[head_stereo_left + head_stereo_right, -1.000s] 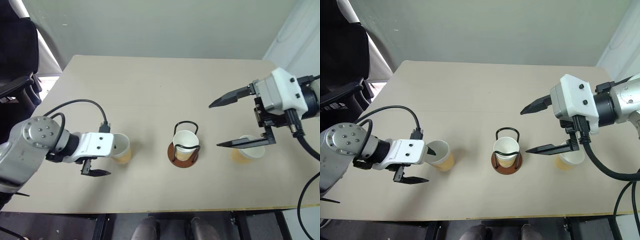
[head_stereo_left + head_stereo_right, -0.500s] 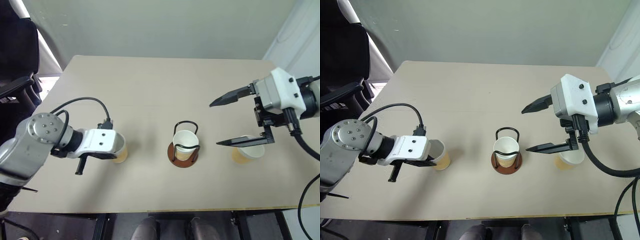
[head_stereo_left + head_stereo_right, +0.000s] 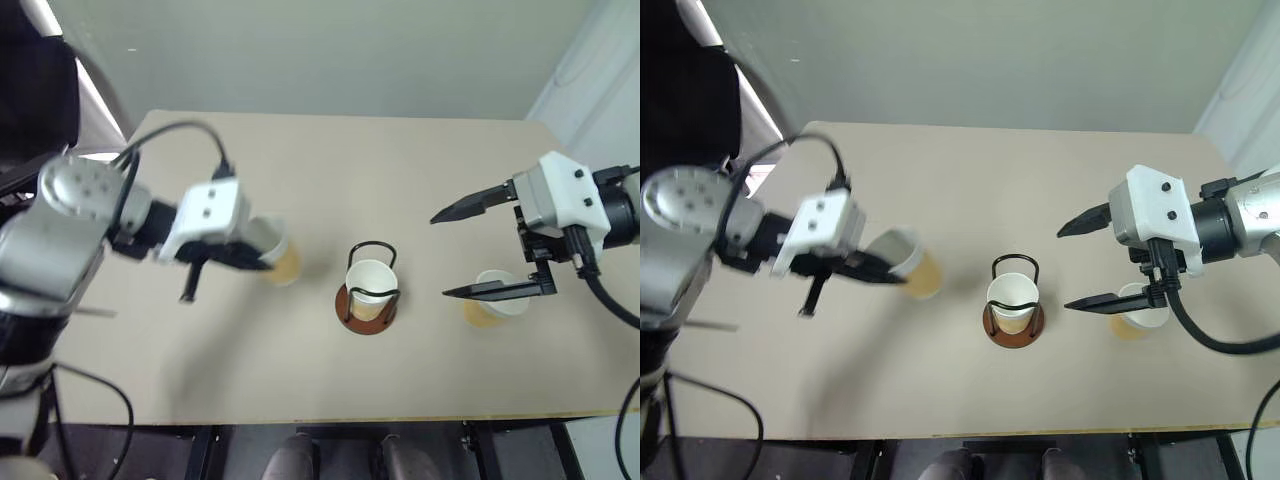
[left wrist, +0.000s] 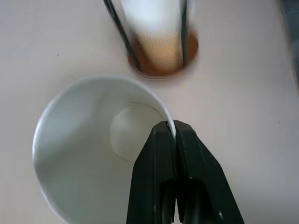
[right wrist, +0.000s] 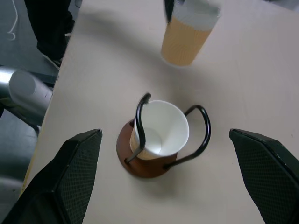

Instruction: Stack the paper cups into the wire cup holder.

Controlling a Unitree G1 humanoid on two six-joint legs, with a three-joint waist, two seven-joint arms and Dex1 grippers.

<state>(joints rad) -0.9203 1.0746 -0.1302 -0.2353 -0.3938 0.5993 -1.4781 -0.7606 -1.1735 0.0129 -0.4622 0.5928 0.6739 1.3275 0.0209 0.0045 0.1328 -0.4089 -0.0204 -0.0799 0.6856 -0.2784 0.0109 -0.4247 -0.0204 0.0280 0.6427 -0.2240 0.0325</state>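
Between the fingers of your left gripper, pinched together on the rim with one finger inside and one outside, hangs a paper cup, clear of the table. Its long axis is tipped, mouth toward the wrist and base leading toward the holder. Just past that base, lower and toward your right arm, stands the wire cup holder, with a second cup already seated upright between its black loops. The held cup must therefore travel on in that direction, come upright, then drop mouth-up into the seated one. Your left forearm lies roughly level over the table, wrist bent down. Beyond the holder, your right gripper hovers with its fingers spread wide, holding nothing, pointing back toward the holder. The third cup stands on the table under its lower finger, farthest from your left gripper.
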